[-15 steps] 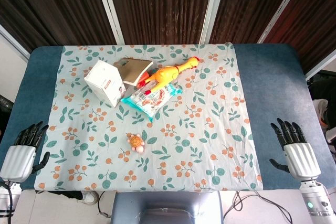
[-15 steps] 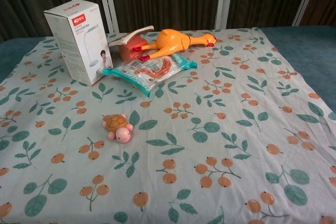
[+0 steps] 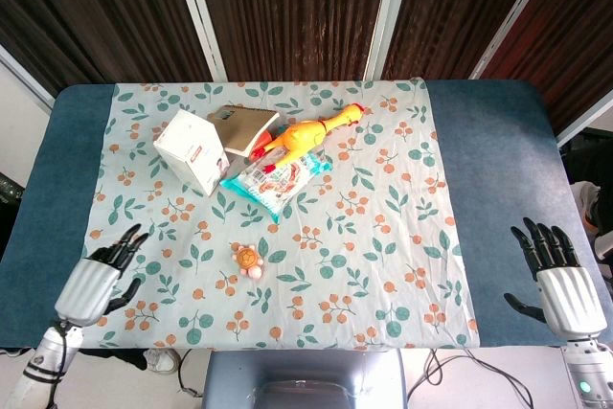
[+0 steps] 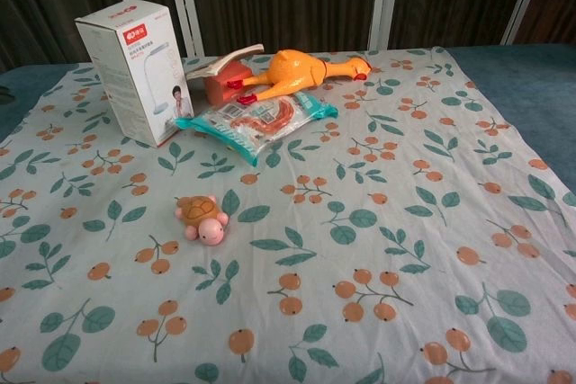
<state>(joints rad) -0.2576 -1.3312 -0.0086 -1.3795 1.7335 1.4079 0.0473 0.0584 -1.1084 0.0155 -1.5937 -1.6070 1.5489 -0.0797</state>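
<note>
Turtle toy (image 3: 250, 261), pink and orange, lay on the floral tablecloth (image 3: 383, 237) toward its near edge, nearest the left hand (image 3: 99, 277). That hand hovered empty, fingers spread, over the cloth's near-left corner. Right hand (image 3: 558, 280) likewise released, beyond the cloth's right edge. Box (image 3: 191, 151), snack packet (image 3: 275, 175) and rubber chicken (image 3: 311, 130) sat toward the far edge.

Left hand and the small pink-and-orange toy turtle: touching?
Apart. The head view shows the left hand open near the tablecloth's edge, with bare floral cloth between it and the toy turtle.
</note>
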